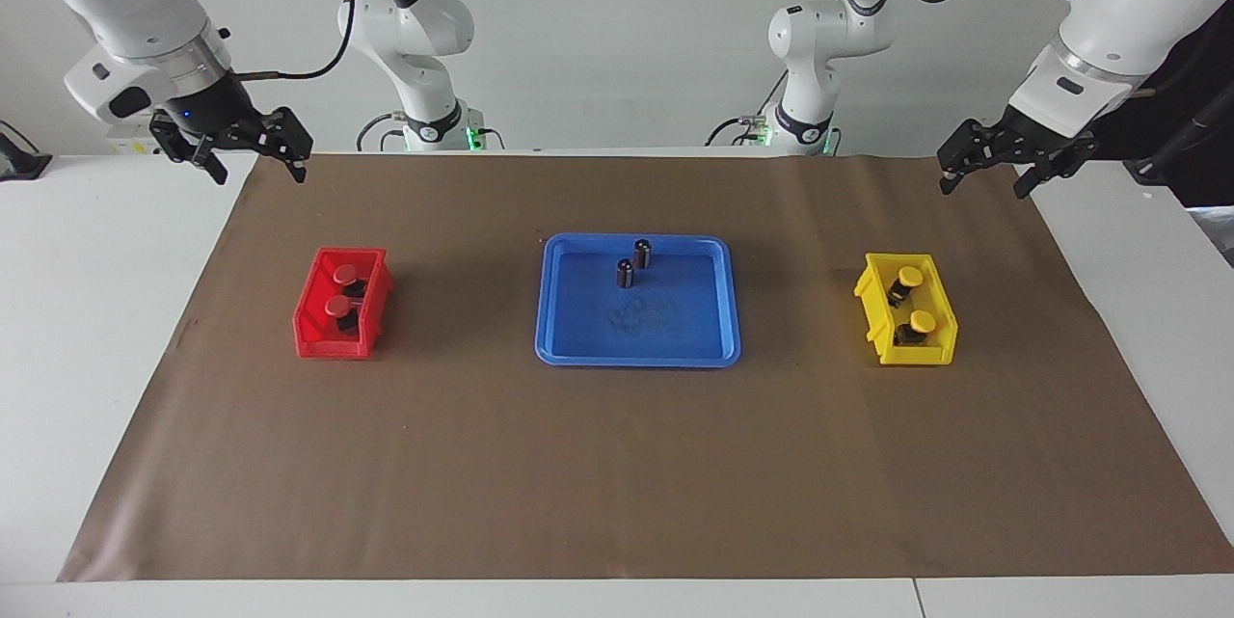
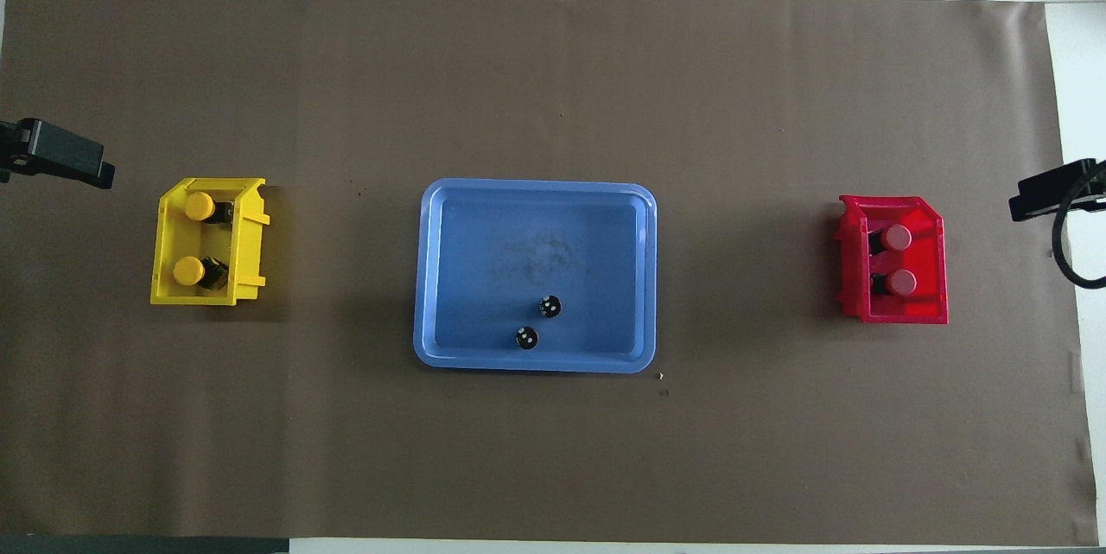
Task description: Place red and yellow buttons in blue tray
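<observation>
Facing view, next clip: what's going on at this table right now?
Nothing is being handled yet. The two red-capped push buttons sit in the small red plastic bin, the two yellow-capped push buttons in the small yellow plastic bin. The flat blue plastic tray between the bins holds only two small dark cylinders. The right gripper and left gripper hang open high over the table, each at its own end, holding nothing.

Blue tray (image 1: 564, 348) mostly bare; two dark cylinders (image 1: 633, 263) crowd robot-side rim.
</observation>
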Available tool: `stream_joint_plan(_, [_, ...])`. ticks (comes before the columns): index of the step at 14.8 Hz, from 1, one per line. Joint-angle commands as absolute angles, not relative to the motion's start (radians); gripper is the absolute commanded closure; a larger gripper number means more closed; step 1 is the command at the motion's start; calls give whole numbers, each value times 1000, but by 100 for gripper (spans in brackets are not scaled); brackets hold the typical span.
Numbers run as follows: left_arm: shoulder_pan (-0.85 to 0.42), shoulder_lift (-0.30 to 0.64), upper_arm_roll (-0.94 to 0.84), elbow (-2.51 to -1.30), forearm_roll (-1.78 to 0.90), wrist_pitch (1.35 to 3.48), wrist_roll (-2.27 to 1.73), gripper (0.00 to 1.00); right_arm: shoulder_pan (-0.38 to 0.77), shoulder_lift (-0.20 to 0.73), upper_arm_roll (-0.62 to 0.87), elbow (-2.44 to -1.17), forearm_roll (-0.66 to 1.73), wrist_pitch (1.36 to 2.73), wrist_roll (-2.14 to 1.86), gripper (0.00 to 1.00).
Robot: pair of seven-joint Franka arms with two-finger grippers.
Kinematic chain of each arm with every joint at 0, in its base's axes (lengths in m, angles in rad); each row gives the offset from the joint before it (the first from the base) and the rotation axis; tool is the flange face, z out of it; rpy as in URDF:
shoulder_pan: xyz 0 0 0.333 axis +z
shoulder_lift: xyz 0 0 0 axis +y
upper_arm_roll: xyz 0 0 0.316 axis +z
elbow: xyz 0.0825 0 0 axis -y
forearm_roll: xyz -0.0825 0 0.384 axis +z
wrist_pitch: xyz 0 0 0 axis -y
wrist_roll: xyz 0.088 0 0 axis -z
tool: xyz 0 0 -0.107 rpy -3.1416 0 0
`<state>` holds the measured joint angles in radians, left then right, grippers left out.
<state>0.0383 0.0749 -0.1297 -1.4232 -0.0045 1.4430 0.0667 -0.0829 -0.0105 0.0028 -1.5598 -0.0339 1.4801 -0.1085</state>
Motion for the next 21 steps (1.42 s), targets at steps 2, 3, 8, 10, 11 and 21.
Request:
stream_joint_plan(2, [49, 41, -115, -1459, -18, 1436, 75, 0, -92, -21, 5, -1591, -17, 1506, -127, 0])
stream_joint_plan(3, [51, 41, -115, -1459, -18, 1434, 75, 0, -91, -21, 5, -1592, -17, 1514, -127, 2])
stream_joint_plan(8, [49, 41, -115, -1459, -17, 1434, 75, 0, -87, -66, 5, -1736, -12, 1684, -124, 30])
stream_joint_plan(10, [49, 41, -115, -1459, -18, 1434, 75, 0, -87, -61, 5, -1802, 6, 1774, -121, 30])
stream_joint_plan(11, [49, 41, -115, -1459, -18, 1434, 75, 0, -87, -58, 5, -1856, 18, 1842, -121, 30])
stream_joint_plan(21, [49, 41, -115, -1459, -18, 1434, 75, 0, -103, 37, 3, -2103, 20, 2198, -135, 35])
